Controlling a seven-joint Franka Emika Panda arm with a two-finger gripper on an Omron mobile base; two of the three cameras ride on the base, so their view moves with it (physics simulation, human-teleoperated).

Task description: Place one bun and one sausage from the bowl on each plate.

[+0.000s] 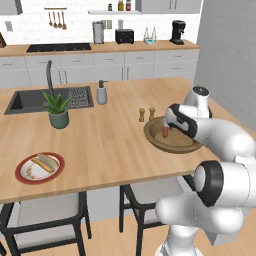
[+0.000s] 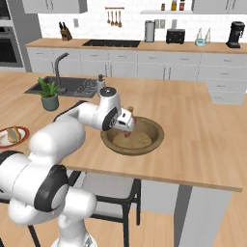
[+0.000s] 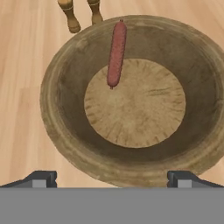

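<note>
Over the bowl (image 3: 57,113) the gripper (image 3: 111,179) hangs spread — one sausage (image 3: 116,53) inside, two shakers (image 3: 81,15) just beyond.

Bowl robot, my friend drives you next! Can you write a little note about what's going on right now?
Gripper: open, holding nothing, hovering over the near side of the bowl.
Bowl: one sausage remains, leaning on the inner wall. No bun seen inside.
Red-rimmed plate, far along the counter: already holds a bun; I cannot tell whether a sausage lies there.
No other plate is in view.
Left: grasp the sausage and carry it to a plate.
</note>
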